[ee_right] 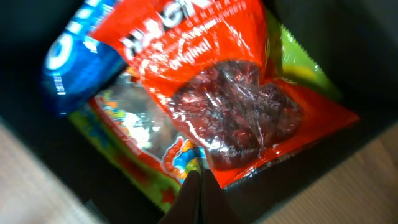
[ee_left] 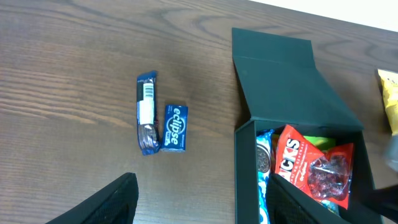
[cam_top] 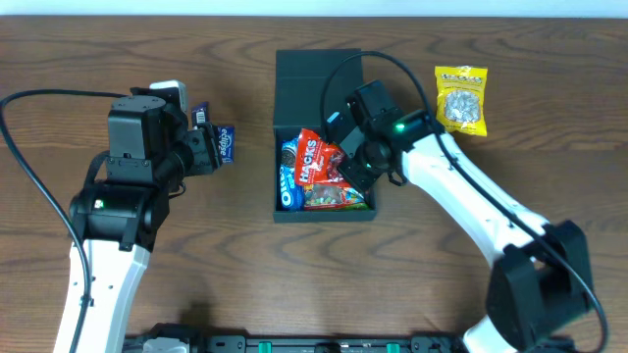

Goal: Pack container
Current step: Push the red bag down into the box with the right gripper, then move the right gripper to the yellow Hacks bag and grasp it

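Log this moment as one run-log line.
container: lid open | left gripper: open, near eclipse pack | right gripper: shut, at red packet inside | yellow packet: outside

Dk brown wood-grain table (cam_top: 78, 49), pale strip (cam_top: 147, 6) at far edge, even light

Overhead top-down, far; L wrist oblique, mid; R wrist close-up inside container (cam_top: 306, 80); all share it.

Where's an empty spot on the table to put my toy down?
The table is bare in front, between the left arm and the green box. More bare wood lies right of the yellow packet. It's crowded inside the box, stuffed with snack bags, and around the two blue packets by the left fingers.
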### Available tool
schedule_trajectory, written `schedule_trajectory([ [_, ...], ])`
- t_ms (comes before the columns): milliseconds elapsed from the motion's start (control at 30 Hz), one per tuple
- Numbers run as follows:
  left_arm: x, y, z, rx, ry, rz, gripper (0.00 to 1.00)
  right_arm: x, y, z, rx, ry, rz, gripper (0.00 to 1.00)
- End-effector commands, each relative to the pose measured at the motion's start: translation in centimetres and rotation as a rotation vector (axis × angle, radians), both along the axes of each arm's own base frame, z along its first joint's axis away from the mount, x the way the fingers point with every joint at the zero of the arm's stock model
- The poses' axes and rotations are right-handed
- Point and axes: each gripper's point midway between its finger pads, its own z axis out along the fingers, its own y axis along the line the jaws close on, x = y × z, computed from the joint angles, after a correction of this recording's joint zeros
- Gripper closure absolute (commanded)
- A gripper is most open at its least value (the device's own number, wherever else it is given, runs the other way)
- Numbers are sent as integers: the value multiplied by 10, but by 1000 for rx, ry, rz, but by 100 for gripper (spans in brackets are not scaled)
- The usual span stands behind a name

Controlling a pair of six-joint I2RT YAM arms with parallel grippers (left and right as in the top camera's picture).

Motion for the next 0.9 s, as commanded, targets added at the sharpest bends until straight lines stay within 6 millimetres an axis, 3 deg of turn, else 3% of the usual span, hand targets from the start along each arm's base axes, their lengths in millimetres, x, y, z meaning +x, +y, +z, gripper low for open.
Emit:
schedule_trajectory([
  [0, 2, 2, 10, 15, -26, -3, 33, 9, -8, -20, -79, -2, -73, 99],
  [400, 2, 2, 10, 16, -26, -3, 33, 45, -12, -46, -143, -107, -140, 98],
  [733, 1, 3, 9, 17, -23, -3, 34, 68, -3, -38, -95, -197, -180, 99],
  [867, 1, 3, 9, 19, -24, -5, 33, 64, -4, -16, -44, -195, -291, 98],
])
